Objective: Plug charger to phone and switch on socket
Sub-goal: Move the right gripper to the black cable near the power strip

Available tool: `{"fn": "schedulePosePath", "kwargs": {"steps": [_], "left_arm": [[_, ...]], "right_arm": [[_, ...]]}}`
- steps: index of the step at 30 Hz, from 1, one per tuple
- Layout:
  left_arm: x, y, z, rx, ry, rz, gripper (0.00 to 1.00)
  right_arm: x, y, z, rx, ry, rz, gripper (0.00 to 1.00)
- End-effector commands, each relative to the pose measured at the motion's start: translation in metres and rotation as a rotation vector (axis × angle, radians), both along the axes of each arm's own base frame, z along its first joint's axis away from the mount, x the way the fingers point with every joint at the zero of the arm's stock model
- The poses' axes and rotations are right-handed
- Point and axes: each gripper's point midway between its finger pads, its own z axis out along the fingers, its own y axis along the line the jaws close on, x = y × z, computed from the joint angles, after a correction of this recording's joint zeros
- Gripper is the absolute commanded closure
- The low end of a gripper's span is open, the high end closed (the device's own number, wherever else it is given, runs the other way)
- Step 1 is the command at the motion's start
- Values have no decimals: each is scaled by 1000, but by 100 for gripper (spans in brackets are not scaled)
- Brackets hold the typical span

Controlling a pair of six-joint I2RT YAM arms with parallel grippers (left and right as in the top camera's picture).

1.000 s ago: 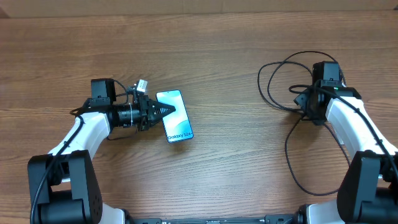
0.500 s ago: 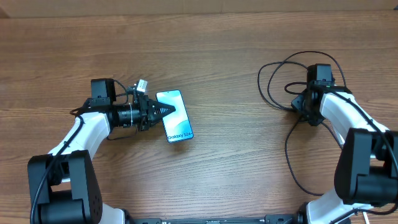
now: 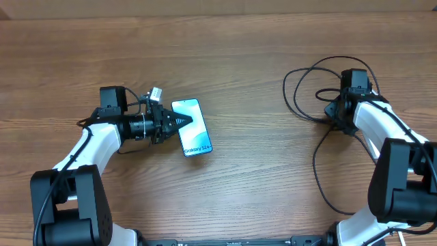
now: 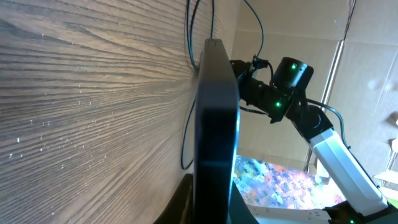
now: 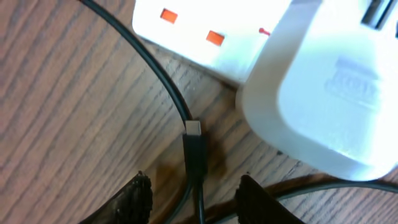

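charger, a long thin black cable, lies in loose loops on the right side of the brown wood-grain worktop. its small black plug tip with a silver end rests flat on the wood, just near of the socket, a white elongated power strip with small red switch marks. a bulky white adapter is seated in the strip just to the right of the tip.

the right end effector hangs over the plug tip with its two fingers spread, one on each side of the black body and not touching it. that straddle looks like the set-up for a pinch across the plug's sides, so the silver end would point free for insertion.

well apart on the left lies the phone, a slim dark-framed rectangle with a light blue-to-white screen. the left end effector has closed on its left edge. in the left wrist view the dark frame runs edge-on between the fingers. the hold probably serves to steady the phone and present its port, though i cannot tell whether the phone is lifted or resting on the wood.

the cable is not yet picked up, and neither plugging nor switching looks done.
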Motion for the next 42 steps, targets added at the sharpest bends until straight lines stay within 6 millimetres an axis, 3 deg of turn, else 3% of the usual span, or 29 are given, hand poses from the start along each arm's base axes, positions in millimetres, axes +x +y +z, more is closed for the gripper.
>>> {"fn": "schedulePosePath", "kwargs": {"steps": [1,10,16,22,24,29,38,42], "left_arm": [[0,-4,12,-45,-37,-28,96],[0,-4,12,-46,-37,-28,96],[-1,-4,11,-46,-34,-28,96],[-1,-4,11,-47,-34,-29,96],[-1,-4,11,-47,-33,-28,96],[-1,-4,11,-47,-33,-28,96],[-1,-4,11,-47,-33,-28,96],[-1,-4,12,-47,-34,-29,96]], "right_arm": [[-4,-2,-2,-13,10,9,59],[-2,1,-12,8,18,23,61],[-8,2,-23,13,56,23,75],[-9,2,-23,14,60,23,95],[-7,2,-21,12,56,23,96],[3,0,-6,6,47,27,96],[17,-12,50,-56,71,32,96],[18,-12,54,-54,75,32,96]]}}
